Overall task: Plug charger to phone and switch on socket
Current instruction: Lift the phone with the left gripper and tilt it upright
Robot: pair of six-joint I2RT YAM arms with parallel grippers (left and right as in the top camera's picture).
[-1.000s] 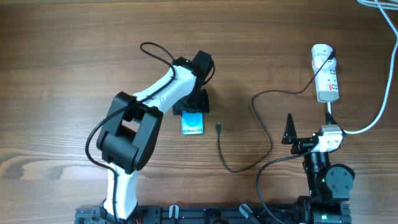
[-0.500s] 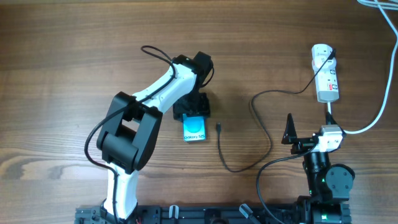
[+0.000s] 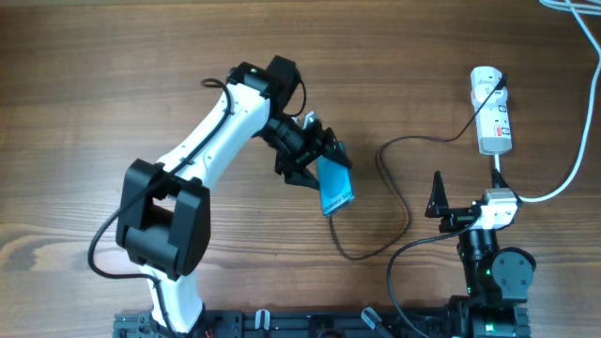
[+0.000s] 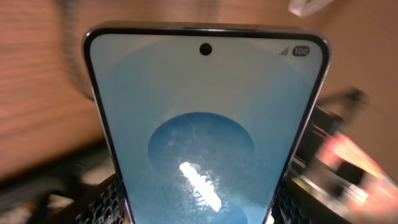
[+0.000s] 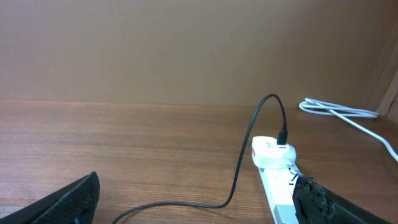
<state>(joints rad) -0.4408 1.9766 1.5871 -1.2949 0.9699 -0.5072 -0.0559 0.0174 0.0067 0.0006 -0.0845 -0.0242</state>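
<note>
My left gripper is shut on the phone and holds it lifted and tilted above the table. In the left wrist view the phone's cyan screen fills the frame, clamped between the textured pads. The charger, a thin black cable, loops from the socket down to below the phone; its plug tip is hidden behind the phone. My right gripper is open and empty, just short of the socket's near end. In the right wrist view it faces the socket and the cable.
A thicker white cord runs from the socket's near end up the right table edge and shows far right in the right wrist view. A white adapter sits plugged in at the socket's far end.
My left arm has lifted the phone off the table and swung it right, tilting it; it now covers the spot where the plug tip lay. The right arm has not moved.
</note>
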